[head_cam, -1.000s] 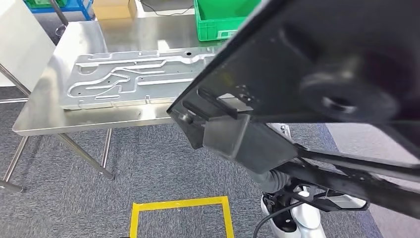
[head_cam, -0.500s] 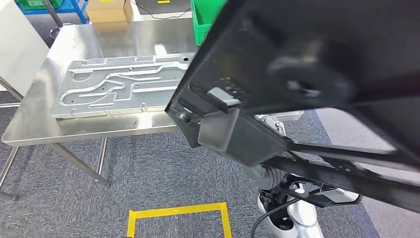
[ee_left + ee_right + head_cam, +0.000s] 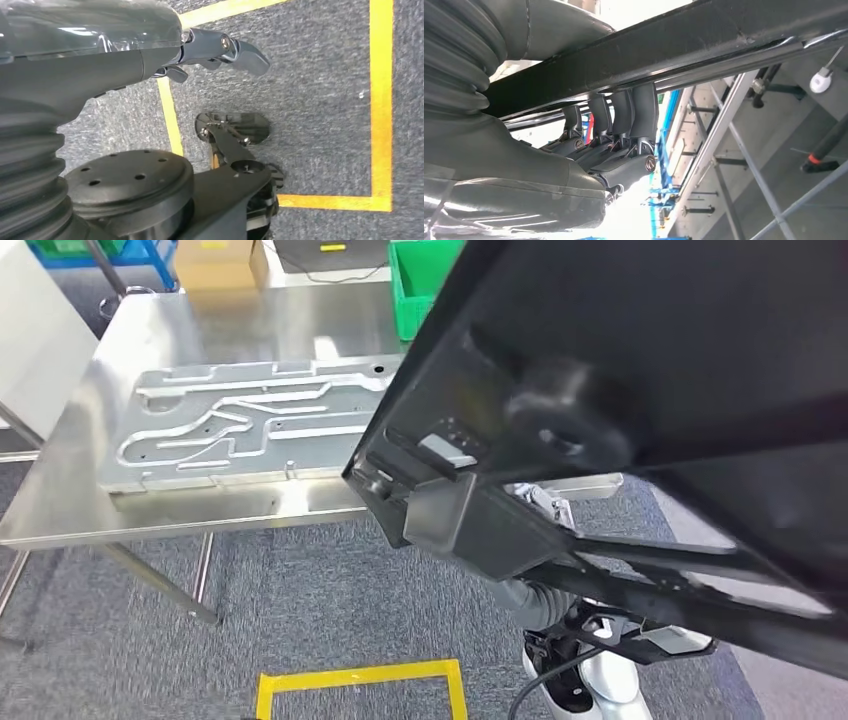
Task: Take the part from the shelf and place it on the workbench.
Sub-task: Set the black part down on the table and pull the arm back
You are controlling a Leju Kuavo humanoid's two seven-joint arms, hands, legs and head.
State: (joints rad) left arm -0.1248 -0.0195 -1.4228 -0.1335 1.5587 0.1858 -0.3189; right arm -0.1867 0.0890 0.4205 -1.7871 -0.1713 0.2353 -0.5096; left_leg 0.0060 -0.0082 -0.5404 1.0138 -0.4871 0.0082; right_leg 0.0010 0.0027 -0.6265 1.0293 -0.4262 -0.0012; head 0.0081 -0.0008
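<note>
I am carrying the large black metal frame part [image 3: 640,360] in my right hand [image 3: 614,145], whose fingers are wrapped around one of its dark bars. From my head view the part is tilted and held high and close, hiding the right end of the stainless-steel workbench [image 3: 180,505]. So the shelf half of the job looks done: the part is off the shelf and in my grasp, but no part of it rests on the workbench yet.

A flat silver aluminium plate with raised channels [image 3: 250,420] lies along the middle of the workbench, and a green plastic crate [image 3: 425,280] stands at the far edge, behind that plate. A cardboard box [image 3: 212,262] sits beyond the workbench's far left corner. On the grey carpet on my side of the workbench is a square of yellow floor tape [image 3: 360,680].

My left hand [image 3: 220,50] hangs down over the carpet beside the yellow tape, holding nothing, its fingers loosely extended.

What is left, as I judge it: bring the part over the workbench, lower it flat, likely to the right of the aluminium plate, and let go.
</note>
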